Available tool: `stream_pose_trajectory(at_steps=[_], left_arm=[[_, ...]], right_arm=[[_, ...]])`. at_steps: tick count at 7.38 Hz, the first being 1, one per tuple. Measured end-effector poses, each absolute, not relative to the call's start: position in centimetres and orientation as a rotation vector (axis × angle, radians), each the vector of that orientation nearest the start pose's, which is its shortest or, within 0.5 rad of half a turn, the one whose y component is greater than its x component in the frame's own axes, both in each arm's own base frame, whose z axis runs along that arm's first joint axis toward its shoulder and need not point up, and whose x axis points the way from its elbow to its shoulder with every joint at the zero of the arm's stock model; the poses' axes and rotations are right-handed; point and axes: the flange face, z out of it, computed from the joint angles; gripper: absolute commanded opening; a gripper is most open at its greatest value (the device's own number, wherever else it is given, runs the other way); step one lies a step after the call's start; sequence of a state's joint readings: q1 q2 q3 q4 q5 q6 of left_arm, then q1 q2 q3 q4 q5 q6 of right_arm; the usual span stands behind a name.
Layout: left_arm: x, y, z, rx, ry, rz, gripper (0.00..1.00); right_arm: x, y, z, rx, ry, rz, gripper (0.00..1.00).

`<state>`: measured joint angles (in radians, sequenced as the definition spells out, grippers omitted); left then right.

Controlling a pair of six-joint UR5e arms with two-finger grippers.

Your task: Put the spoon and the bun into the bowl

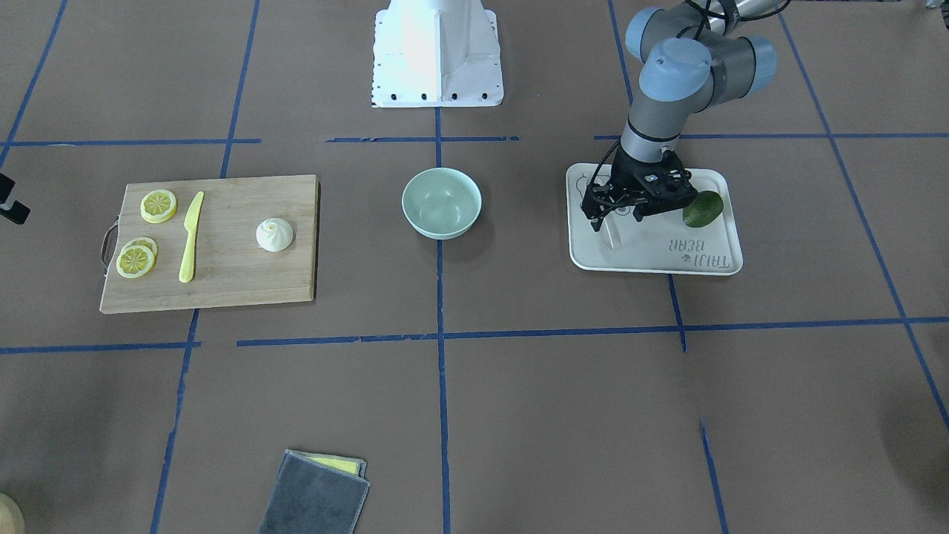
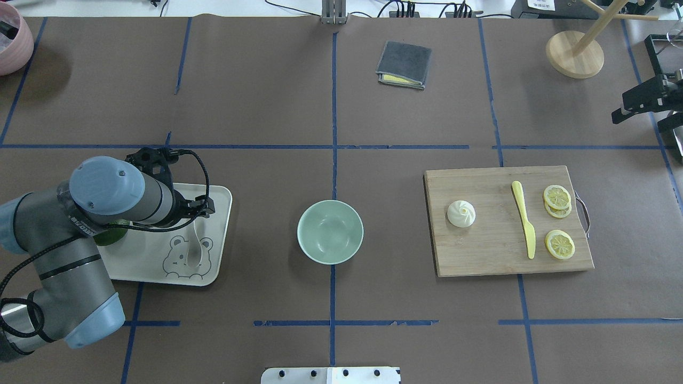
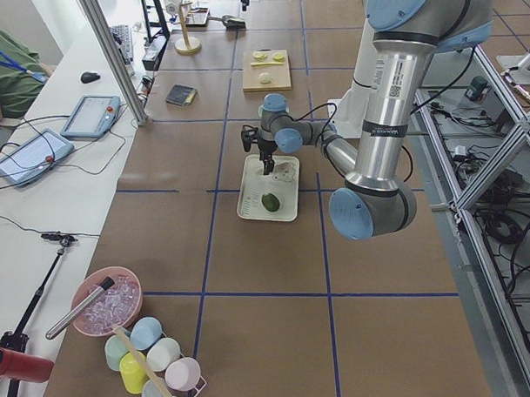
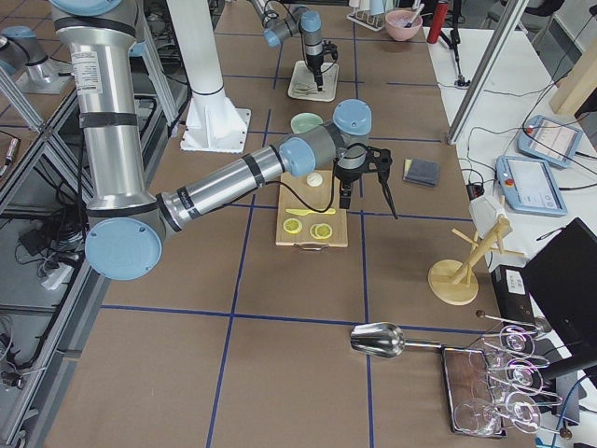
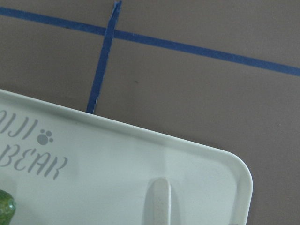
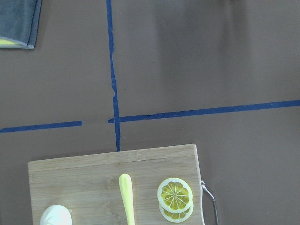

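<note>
Left claw (image 1: 615, 220), jaws apart, hangs over the spoon (image 2: 193, 247) on the tray (image 2: 133, 266), overhead view's left. Right claw (image 2: 644, 109), also apart, at its right edge

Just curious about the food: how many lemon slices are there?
3 lemon slices, all on the cutting board beyond the yellow knife: two overlapping by the handle, one alone beside them. Another could hide underneath.

Overhead and front views look down from opposite sides of the table (image 1: 519, 415); both share the bowl (image 1: 441, 202). Left wrist view sits close over the tray (image 5: 117, 164) corner.
</note>
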<state>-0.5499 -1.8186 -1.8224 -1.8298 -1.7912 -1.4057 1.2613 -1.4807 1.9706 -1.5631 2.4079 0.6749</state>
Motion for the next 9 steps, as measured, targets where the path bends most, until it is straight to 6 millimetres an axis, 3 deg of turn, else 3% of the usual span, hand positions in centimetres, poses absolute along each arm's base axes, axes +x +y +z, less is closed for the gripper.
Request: stream_pose_trajectory(at_steps=[5,7,8,9], left_arm=[[45.3,-39.4,39.3,0.057,0.775,-0.264,0.5],[45.5,-39.1,39.3,0.055,0.775,-0.26,0.13],[45.5,-39.1,39.2,0.055,0.776,-0.259,0.0],[45.5,-39.1,39.1,0.056,0.778,-0.259,0.0]], right_arm=[[-10.8,-49.6,40.4,0.02,-0.948,0.122,1.0],[-11.0,-49.5,40.2,0.022,-0.949,0.115,1.0],[-11.3,-49.4,40.1,0.022,-0.949,0.109,1.0],[-11.8,-49.4,39.8,0.017,-0.951,0.11,1.0]])
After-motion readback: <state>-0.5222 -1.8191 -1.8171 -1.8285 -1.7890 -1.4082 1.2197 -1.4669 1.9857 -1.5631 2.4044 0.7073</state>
